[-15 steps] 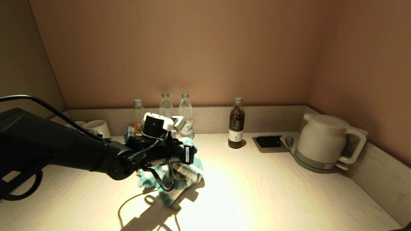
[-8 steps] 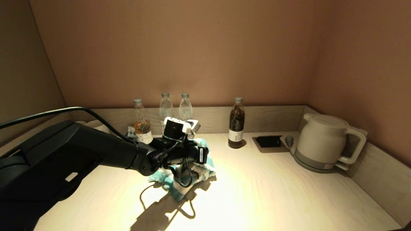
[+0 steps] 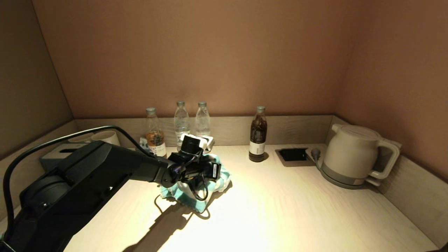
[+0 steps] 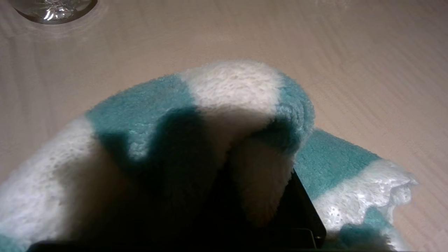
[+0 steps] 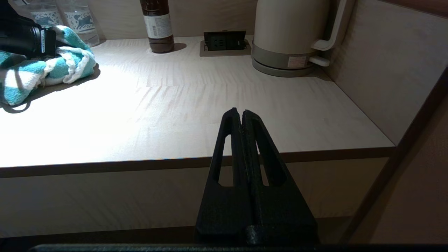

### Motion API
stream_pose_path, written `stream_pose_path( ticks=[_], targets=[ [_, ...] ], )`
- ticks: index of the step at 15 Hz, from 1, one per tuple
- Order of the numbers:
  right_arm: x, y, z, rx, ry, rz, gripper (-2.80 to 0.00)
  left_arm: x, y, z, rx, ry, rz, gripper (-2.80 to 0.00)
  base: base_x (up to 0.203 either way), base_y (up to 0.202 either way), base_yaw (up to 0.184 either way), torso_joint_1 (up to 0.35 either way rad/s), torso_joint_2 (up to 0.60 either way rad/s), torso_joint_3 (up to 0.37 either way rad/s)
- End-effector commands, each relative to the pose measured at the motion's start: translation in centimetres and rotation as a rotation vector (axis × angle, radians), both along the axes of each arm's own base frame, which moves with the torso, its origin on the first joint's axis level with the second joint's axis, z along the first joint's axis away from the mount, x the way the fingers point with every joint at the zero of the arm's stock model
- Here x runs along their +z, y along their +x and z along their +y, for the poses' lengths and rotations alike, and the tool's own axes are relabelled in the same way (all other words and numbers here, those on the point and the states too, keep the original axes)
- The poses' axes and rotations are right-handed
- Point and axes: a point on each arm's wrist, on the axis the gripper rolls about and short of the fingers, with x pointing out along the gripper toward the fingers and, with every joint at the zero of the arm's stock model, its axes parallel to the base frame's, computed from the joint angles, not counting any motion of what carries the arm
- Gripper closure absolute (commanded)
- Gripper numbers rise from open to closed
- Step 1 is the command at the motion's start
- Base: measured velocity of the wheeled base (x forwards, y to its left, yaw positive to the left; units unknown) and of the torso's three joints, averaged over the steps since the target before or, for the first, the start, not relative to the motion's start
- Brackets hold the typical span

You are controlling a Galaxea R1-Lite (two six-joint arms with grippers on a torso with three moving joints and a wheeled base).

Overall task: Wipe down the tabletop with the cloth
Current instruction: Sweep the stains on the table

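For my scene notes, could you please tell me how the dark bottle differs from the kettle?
The dark bottle is tall, slim and see-through with brown contents; the kettle is squat, broad and opaque cream. The bottle has a label and a cap; the kettle has a handle and a spout. Both stand upright on the tabletop by its back rim.

Pale wood-grain tabletop [image 3: 287, 210] with low rim; striped teal-white cloth [image 3: 196, 185] bunched left of centre; three clear bottles [image 3: 181, 120] and dark bottle [image 3: 257, 134] along back rim; black recess [image 3: 293, 154] beside cream kettle [image 3: 353, 155] at right; mugs [image 3: 105, 137] and tissue box [image 3: 57, 155] at far left.
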Motion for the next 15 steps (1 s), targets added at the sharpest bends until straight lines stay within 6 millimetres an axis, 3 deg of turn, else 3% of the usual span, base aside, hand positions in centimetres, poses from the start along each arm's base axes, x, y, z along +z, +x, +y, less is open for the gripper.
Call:
stream_pose_path(
  ticks=[1, 7, 10, 13, 15],
  targets=[
    [0.0, 0.0, 0.0, 0.000, -0.001, 0.001, 0.00, -0.3, 1.5, 0.8, 0.048, 0.007, -0.007, 0.00, 0.000, 0.000, 0.000, 0.000, 0.00, 0.000],
    [0.0, 0.0, 0.0, 0.000, -0.001, 0.001, 0.00, -2.0, 4.0, 3.3, 0.213, 0.108, 0.011, 0.00, 0.000, 0.000, 0.000, 0.000, 0.00, 0.000],
    [0.0, 0.0, 0.0, 0.000, -0.001, 0.001, 0.00, -1.9, 4.1, 4.7, 0.249, 0.125, 0.027, 0.00, 0.000, 0.000, 0.000, 0.000, 0.00, 0.000],
    [0.0, 0.0, 0.0, 0.000, -0.001, 0.001, 0.00, -2.6, 2.5, 6.9, 0.318, 0.208, 0.092, 0.00, 0.000, 0.000, 0.000, 0.000, 0.00, 0.000],
    [0.0, 0.0, 0.0, 0.000, -0.001, 0.001, 0.00, -2.0, 2.1, 8.1, 0.352, 0.217, 0.097, 0.00, 0.000, 0.000, 0.000, 0.000, 0.00, 0.000]
  ],
)
